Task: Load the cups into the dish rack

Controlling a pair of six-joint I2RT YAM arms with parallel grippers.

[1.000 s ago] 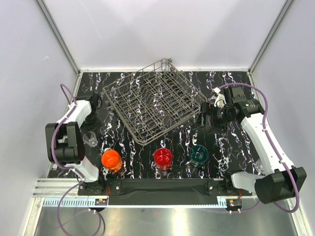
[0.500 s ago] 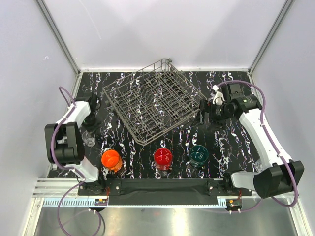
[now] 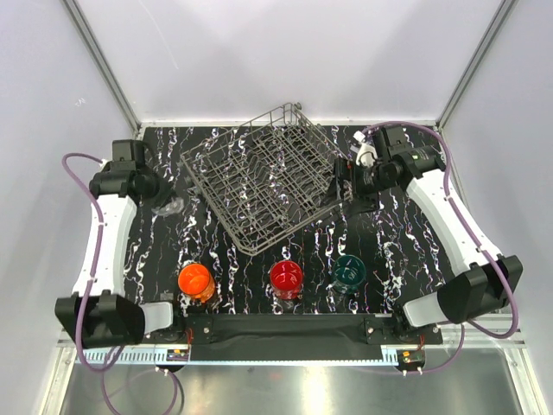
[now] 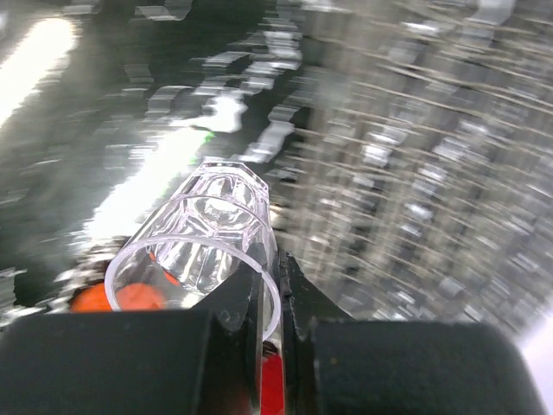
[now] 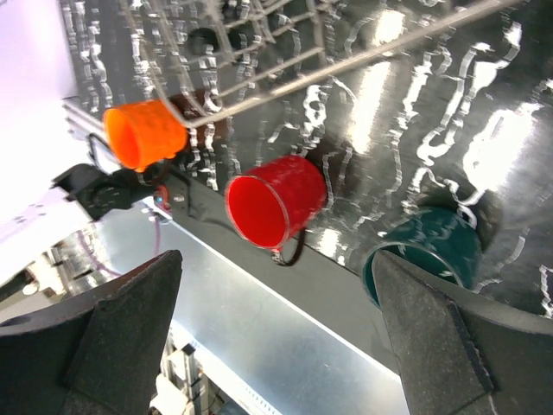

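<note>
My left gripper (image 3: 162,199) is shut on the rim of a clear cup (image 3: 172,207), held in the air just left of the dish rack (image 3: 268,177). In the left wrist view the clear cup (image 4: 207,246) points away, one wall pinched between the fingers (image 4: 298,298), with the rack (image 4: 423,164) blurred behind. Orange (image 3: 196,281), red (image 3: 286,277) and teal (image 3: 350,271) cups stand in a row near the front. My right gripper (image 3: 346,186) hangs open at the rack's right corner. Its view looks down on the orange (image 5: 145,134), red (image 5: 276,201) and teal (image 5: 428,251) cups.
The table (image 3: 406,251) is black with white marbling and closed in by white walls. A black bar (image 3: 285,327) runs along its front edge between the arm bases. The rack sits turned at an angle, with its far corner tipped up.
The left gripper closed on the clear cup at the table's left side, then lifted it up and back toward the rack. The right arm shifted back toward the rack's right corner.
</note>
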